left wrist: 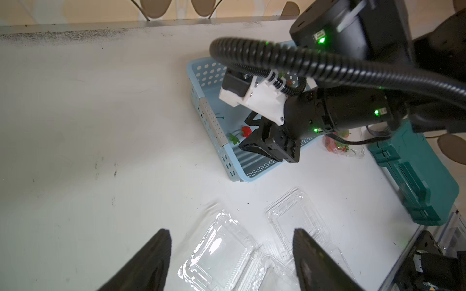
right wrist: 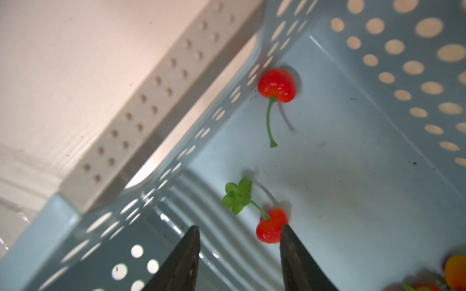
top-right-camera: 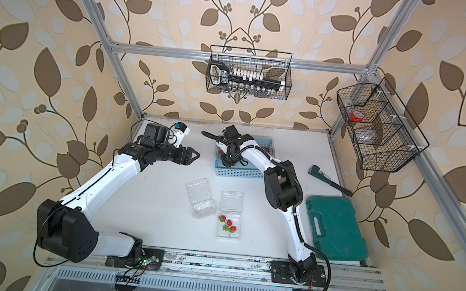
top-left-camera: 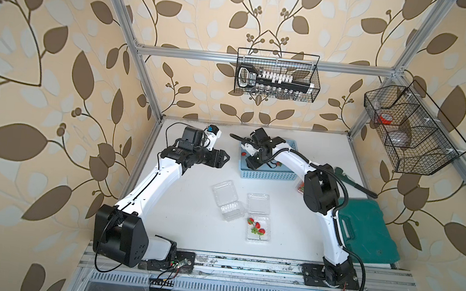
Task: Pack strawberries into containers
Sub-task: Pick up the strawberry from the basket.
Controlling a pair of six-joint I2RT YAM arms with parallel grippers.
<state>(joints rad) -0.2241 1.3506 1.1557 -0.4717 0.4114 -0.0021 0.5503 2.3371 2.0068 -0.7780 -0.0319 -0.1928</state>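
Observation:
My right gripper is down inside the light blue basket, open. One strawberry lies on the basket floor against a fingertip, and another strawberry sits by the basket wall. My left gripper hovers open and empty over the table's back left, seen in a top view. Two clear containers lie open mid-table. One container is empty; the other container holds three strawberries. A third container with red berries shows beyond the basket, partly hidden by my right arm.
A green tool case lies at the table's right edge, with a pipe wrench behind it. Wire baskets hang on the back wall and the right frame. My right arm's cable arches over the basket.

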